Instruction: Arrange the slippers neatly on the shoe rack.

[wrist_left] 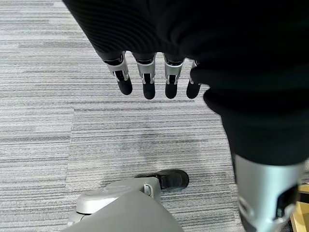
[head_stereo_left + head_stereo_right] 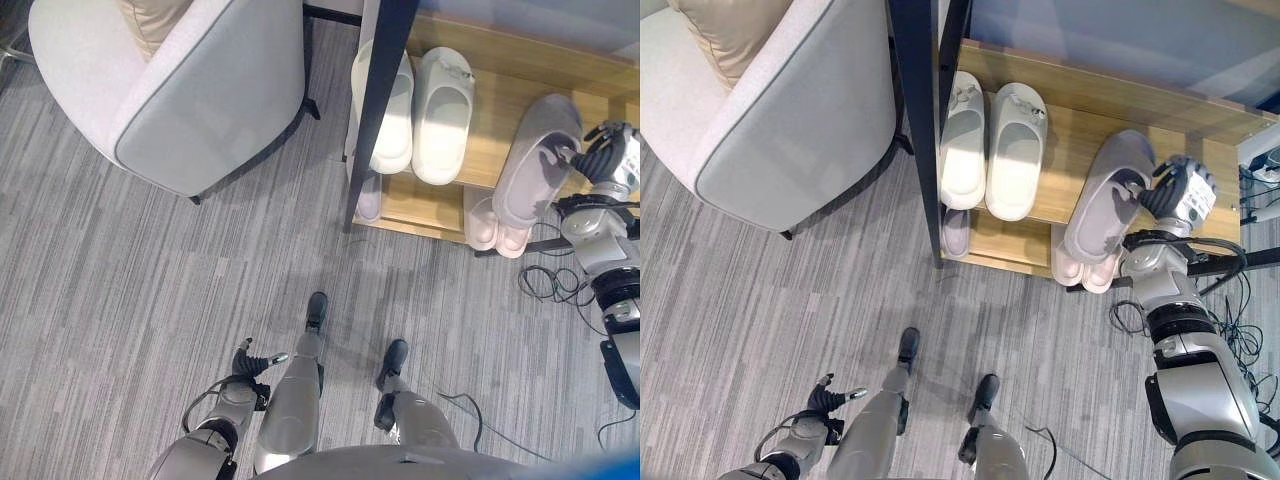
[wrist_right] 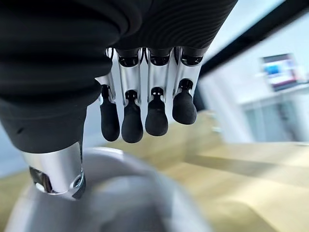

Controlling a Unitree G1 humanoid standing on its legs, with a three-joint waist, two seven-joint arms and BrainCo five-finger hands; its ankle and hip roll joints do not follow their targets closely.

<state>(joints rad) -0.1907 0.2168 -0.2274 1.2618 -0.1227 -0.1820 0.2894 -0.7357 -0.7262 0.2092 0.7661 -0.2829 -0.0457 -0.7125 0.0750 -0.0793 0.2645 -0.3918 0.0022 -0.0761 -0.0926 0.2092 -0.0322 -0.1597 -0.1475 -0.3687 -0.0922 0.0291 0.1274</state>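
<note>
Grey slipper (image 2: 1110,192) by right hand (image 2: 1175,192), toe toward rack's back

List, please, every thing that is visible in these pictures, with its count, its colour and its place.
grey slipper: 1, grey, over the upper shelf, right part, tilted, by the right hand.
white slippers: 2, white, side by side on the upper shelf, left part.
pink slippers: 2, pale pink, on the lower shelf under the grey slipper, toes sticking out.
lilac slipper: 1, pale lilac, lower shelf, left end, mostly hidden.
shoe rack: 1, wooden shelves with a black frame, ahead on the right.
armchair: 1, light grey with a beige cushion, ahead on the left.
carpet: grey, striped, the whole floor.
right hand: at the grey slipper, not holding it.
left hand: low at the robot's side, fingers relaxed, holding nothing.
</note>
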